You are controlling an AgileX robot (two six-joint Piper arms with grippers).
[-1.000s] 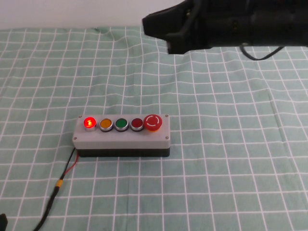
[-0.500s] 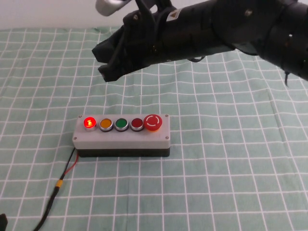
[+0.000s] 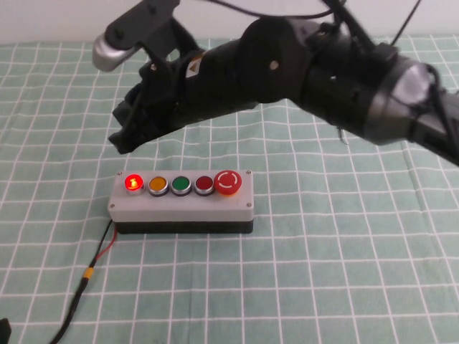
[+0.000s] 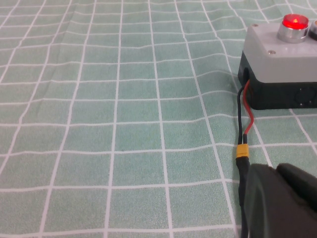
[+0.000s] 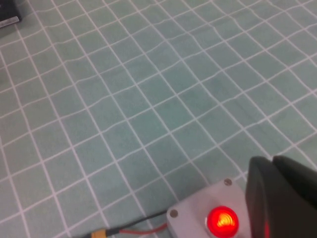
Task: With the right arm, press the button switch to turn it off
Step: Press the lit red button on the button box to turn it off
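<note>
The right arm reaches in from the right side and stretches across the counter, which is covered by a green checked cloth (image 3: 323, 272). Its right pincer (image 3: 123, 141) hangs in the air over the left end of the switch box (image 3: 183, 206), a little behind it and not touching it. In the right wrist view the two dark fingers lie pressed together with only a thin seam between them, and they grip nothing.

The box is a grey lid on a black base, sitting near the middle of the cloth. It carries five buttons in a row. The lit red button (image 3: 133, 183) glows at the left end, just below the pincer's tip. To its right come an orange button (image 3: 158, 184), a green button (image 3: 180, 185), a dark red button (image 3: 204, 185) and a large red mushroom button (image 3: 228, 182).

A black and red cable (image 3: 77, 297) leaves the box's left end and runs toward the near left corner of the counter, passing a small yellow joint (image 3: 87, 273).

The left pincer (image 4: 277, 198) sits low by that corner, close beside the cable and well apart from the box. Its fingers are closed together too and hold nothing.
</note>
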